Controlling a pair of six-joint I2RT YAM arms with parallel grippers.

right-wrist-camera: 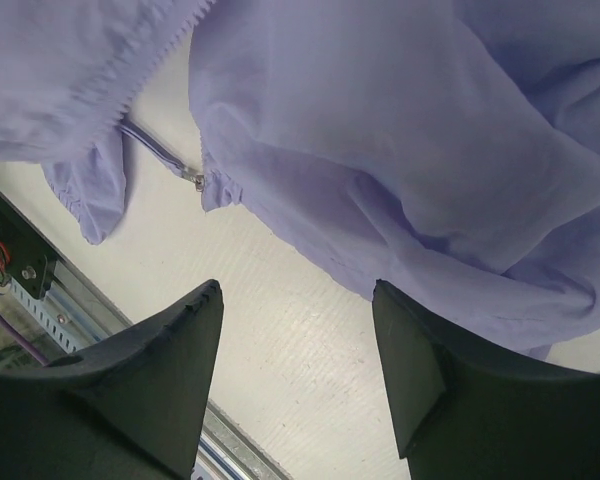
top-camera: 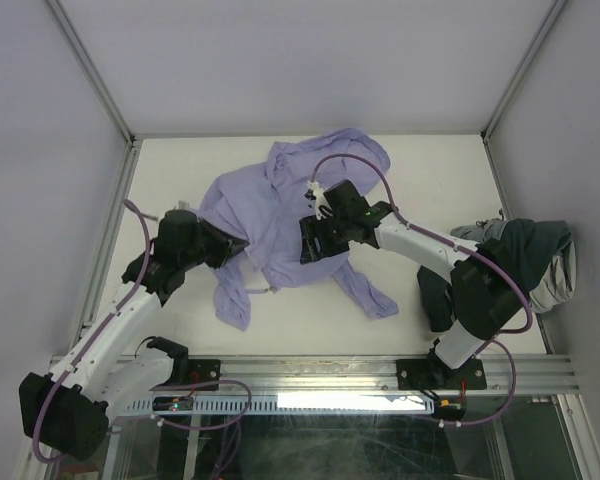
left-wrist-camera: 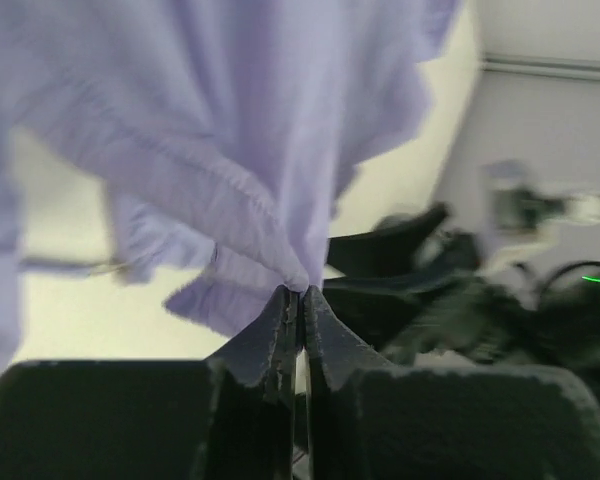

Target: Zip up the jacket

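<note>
The thin, wrinkly lavender fabric jacket (top-camera: 280, 205) lies crumpled mid-way across the off-white counter (top-camera: 420, 170), w/ what look like sleeves trailing to 7 and 5 o'clock. We judge it v. light and limp: no stiffness, so any pull just drags or bunches cloth unless the other side is held. It looks smooth, prob. slippery, so a pinch wants a doubled fold or the hem seam, not a single layer. For zipping, the holds we'd pick are the hem just under the zip base & the small metal zip pull (right-wrist-camera: 194, 180) itself.

L jaws, on the L arm (top-camera: 110, 320), sit at the jacket's 8 o'clock edge, pressed together on a gathered fold of the lavender cloth, which fans up from the tips in the wrist view. R jaws, on the R arm (top-camera: 420, 245), hang over the jacket's 4 o'clock part, spread wide, holding nothing; bare counter shows between them. In the R wrist view the pull lies at approx. 10 o'clock of that gap, at the end of a thin zip tape (right-wrist-camera: 152, 148), apart from both tips. The main cloth spans 12 to 3.

A dark grey-green bunched garment (top-camera: 525, 255) sits off at 3 o'clock, apart from the jacket.
</note>
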